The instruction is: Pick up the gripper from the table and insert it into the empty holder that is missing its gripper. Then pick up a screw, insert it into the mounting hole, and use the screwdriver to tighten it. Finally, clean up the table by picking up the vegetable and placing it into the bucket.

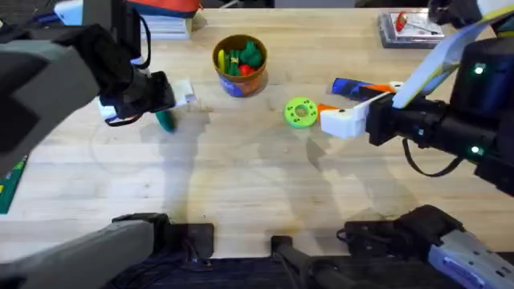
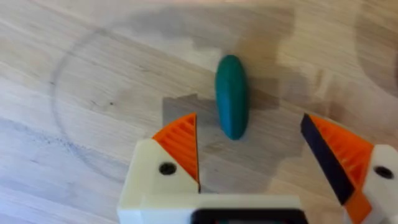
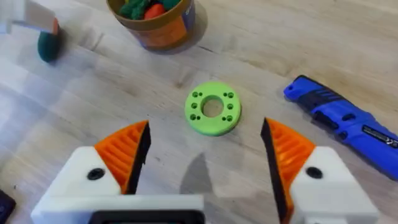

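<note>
The vegetable, a dark-green oblong, lies on the wood just past my left gripper, which hangs open over it with nothing between the pads. In the overhead view the vegetable sits under the left gripper, left of the yellow-orange bucket that holds several toys. My right gripper is open and bare above a green ring. The blue screwdriver lies beside it on the table. Both white holders on the right jaw carry orange fingers. The loose gripper and the screw are out of view.
The green ring lies mid-table between the bucket and the screwdriver. A tray with small parts stands at the back right. Green cards lie at the left edge. The near half of the table is bare wood.
</note>
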You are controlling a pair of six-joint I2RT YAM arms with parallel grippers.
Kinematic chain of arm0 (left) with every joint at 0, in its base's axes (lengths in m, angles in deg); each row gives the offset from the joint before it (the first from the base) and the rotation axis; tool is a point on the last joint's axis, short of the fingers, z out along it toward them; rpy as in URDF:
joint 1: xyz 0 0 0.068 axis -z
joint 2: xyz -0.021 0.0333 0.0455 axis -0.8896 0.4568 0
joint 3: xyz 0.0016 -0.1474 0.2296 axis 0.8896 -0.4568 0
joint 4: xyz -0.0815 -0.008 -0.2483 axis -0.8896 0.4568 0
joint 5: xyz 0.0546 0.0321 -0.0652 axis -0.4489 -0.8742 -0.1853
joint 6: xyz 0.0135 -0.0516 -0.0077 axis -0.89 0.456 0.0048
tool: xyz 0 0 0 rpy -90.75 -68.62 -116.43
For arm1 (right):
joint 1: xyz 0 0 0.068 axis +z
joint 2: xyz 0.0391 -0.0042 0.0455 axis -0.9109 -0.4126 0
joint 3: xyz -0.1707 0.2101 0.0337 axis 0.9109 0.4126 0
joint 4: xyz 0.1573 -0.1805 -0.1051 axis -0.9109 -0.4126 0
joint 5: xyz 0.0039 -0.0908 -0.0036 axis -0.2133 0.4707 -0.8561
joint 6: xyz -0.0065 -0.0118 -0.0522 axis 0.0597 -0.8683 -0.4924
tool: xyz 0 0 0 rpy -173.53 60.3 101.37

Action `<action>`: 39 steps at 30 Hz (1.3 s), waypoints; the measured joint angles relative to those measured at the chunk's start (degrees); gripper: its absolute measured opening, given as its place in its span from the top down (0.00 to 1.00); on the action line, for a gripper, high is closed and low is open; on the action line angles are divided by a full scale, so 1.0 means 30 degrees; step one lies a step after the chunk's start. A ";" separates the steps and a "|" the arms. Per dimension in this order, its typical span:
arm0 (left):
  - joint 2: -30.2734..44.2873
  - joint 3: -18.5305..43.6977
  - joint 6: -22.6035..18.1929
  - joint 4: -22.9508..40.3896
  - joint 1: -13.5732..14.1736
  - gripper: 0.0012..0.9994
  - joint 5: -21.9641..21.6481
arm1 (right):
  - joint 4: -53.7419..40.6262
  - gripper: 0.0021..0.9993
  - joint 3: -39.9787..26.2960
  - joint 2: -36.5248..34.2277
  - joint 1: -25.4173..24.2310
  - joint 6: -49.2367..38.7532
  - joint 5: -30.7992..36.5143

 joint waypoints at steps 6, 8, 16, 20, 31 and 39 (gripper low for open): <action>0.2665 0.0000 0.1031 -0.0831 -0.1154 0.01 0.0304 | 0.0000 0.01 0.0000 0.0000 0.0000 0.0000 -0.0007; 0.3447 0.0000 0.1226 -0.1240 -0.1364 0.01 0.0362 | 0.0000 0.01 0.0000 0.0000 0.0000 0.0000 0.0000; 0.4745 0.0000 0.1736 -0.2000 -0.1500 0.45 0.0558 | 0.0000 0.01 0.0000 0.0000 0.0000 0.0000 -0.0001; 0.4697 0.0097 0.1745 -0.1905 -0.1500 0.97 0.0493 | 0.0000 0.01 0.0000 0.0000 0.0000 0.0000 -0.0005; 0.4753 0.3838 0.1815 0.0980 -0.1500 0.98 0.3938 | 0.0455 0.01 0.0000 0.0000 0.0000 0.0000 0.0000; 0.4753 0.7222 0.1940 0.1122 -0.0096 0.98 0.7665 | 0.0947 0.01 -0.0022 -0.0748 0.0000 0.0000 -0.0007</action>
